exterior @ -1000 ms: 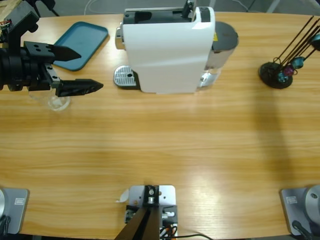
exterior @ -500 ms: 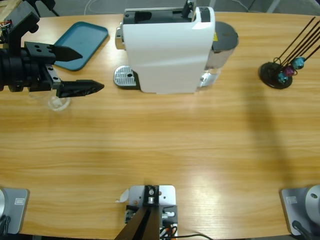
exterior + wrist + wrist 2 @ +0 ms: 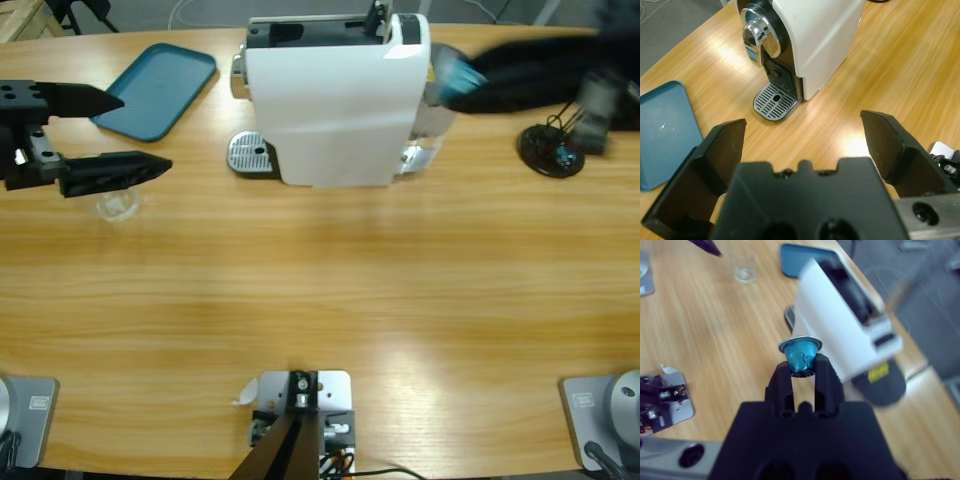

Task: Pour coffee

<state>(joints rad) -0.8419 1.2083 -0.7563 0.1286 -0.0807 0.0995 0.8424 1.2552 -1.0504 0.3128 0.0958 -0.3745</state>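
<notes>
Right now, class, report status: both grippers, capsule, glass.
Left gripper open, empty. Right gripper shut on teal foil capsule, beside white coffee machine. Small clear glass standing apart.

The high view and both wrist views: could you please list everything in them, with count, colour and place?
Coffee machine: one, white, back middle of the table.
Drip grille: one, silver, at the machine's foot on the glass side.
Tray: one, teal, back corner beyond the glass.
Glass: one, clear, near the open gripper; contents cannot be told.
Capsule stand: one, black with thin rods, far end from the tray; small coloured capsules at its base.
Capsule: one, teal with a silver rim, between the right gripper's jaws.
Table: one, wooden.
Left gripper: black, jaws wide open, holding nothing, by the glass.
Right gripper: black, shut on the capsule, near the machine's back end.
</notes>
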